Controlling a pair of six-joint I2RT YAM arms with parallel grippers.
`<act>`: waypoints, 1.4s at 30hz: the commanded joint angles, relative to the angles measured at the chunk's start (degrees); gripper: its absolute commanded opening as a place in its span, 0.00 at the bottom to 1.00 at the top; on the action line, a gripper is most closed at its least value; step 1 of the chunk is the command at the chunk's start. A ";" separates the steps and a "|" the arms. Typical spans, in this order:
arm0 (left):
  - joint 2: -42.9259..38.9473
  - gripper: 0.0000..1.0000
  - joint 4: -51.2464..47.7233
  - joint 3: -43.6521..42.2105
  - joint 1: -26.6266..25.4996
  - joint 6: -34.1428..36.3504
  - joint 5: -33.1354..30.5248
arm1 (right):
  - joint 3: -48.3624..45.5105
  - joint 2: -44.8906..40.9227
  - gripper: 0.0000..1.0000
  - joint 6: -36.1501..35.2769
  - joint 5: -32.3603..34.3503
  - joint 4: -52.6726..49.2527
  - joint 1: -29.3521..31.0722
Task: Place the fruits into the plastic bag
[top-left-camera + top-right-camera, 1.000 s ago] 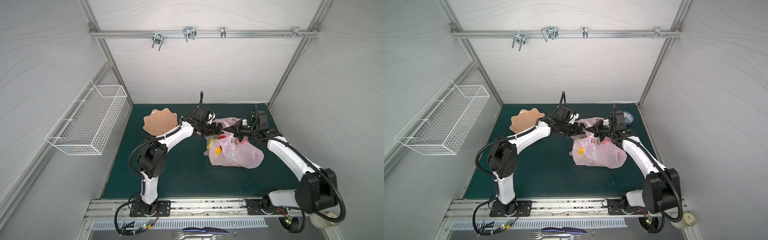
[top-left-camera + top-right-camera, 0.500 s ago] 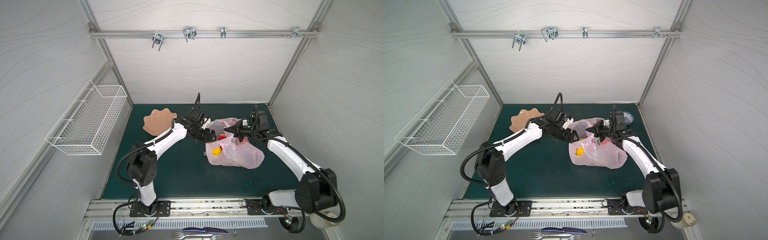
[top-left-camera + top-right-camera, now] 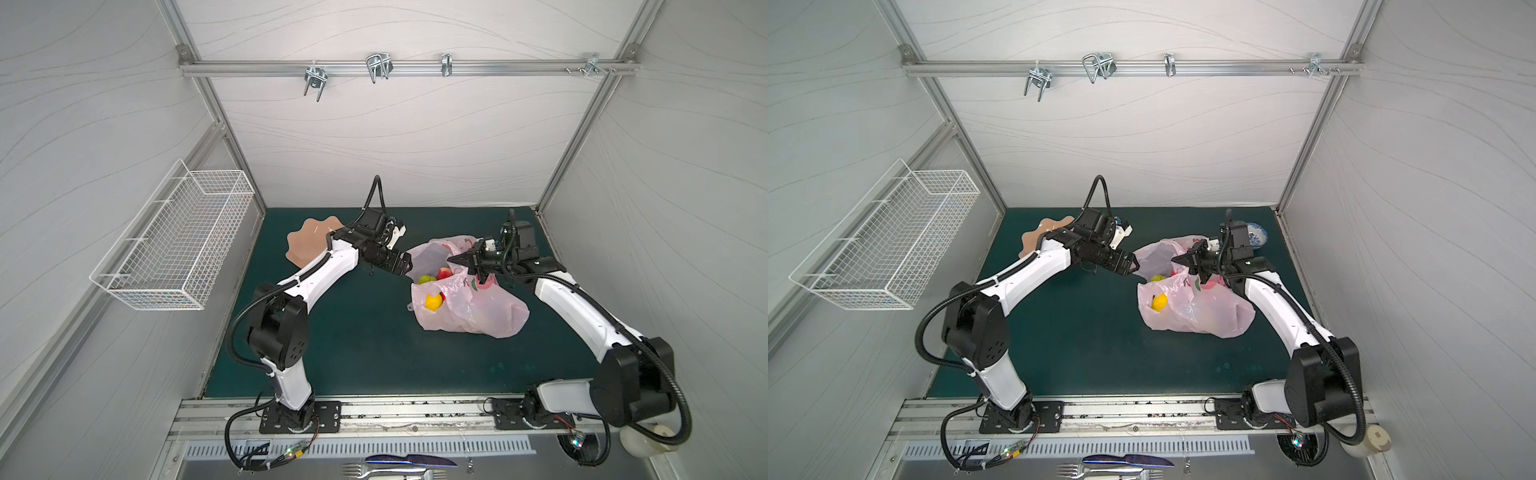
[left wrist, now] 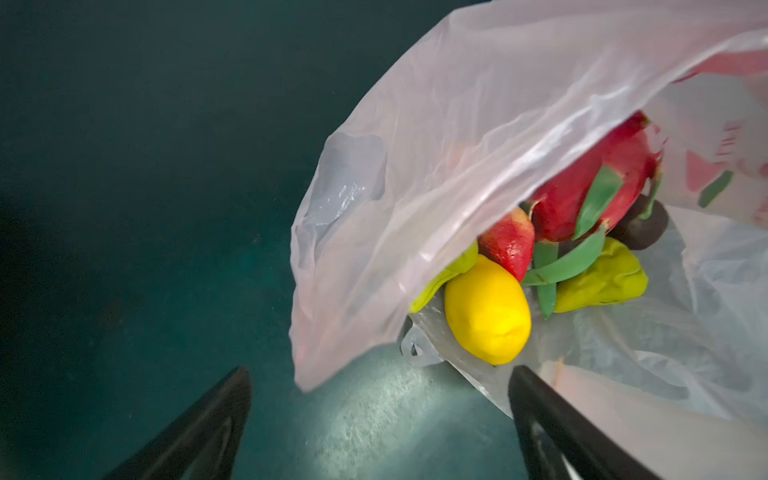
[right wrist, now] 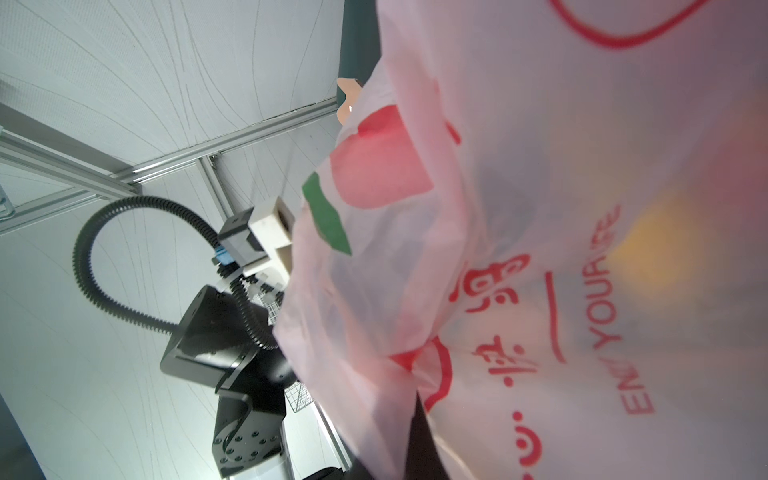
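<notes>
The pale-pink crinkly bag (image 3: 473,311) (image 3: 1200,311) lies on the tabletop (image 3: 353,332), right of centre in both top views, mouth gaping toward the left. Inside, by the mouth: a yellow lemon (image 4: 488,311), a red piece (image 4: 509,245), a green-scaled dragon fruit (image 4: 582,195), two yellow-green pears (image 4: 602,282), and a dark round fruit (image 4: 642,230).

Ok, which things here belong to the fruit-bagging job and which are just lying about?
Job: plastic bag, held by the shut right gripper; inside it lemon, dragon fruit, pears; open left gripper.
Lying about: peach scalloped dish, blue-and-white bowl, wire basket, fork, knife.
</notes>
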 commanded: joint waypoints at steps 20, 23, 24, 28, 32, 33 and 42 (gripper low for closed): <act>2.23 0.00 7.02 4.76 -0.13 2.78 5.42 | 14.19 0.90 0.66 -24.78 -1.34 -24.03 -12.13; 1.88 0.00 6.31 4.74 -0.11 1.42 7.14 | 27.69 4.43 0.78 -42.89 2.96 -39.38 -15.13; 1.88 0.00 6.32 4.60 -0.15 1.23 7.59 | 32.57 5.77 0.79 -48.80 5.11 -44.01 -15.22; 2.00 0.00 6.00 4.88 -0.07 0.93 9.03 | 50.74 9.98 0.86 -68.61 8.93 -55.79 -10.02; 2.29 0.00 5.89 5.11 -0.06 0.81 9.25 | 58.02 12.50 0.90 -77.48 12.60 -57.49 4.52; 2.29 0.00 5.91 5.12 -0.06 0.93 9.08 | 60.23 13.94 0.90 -80.06 15.49 -59.42 8.47; 2.29 0.00 5.05 5.12 0.22 1.23 9.05 | 57.42 21.51 0.91 -89.40 29.01 -65.79 26.04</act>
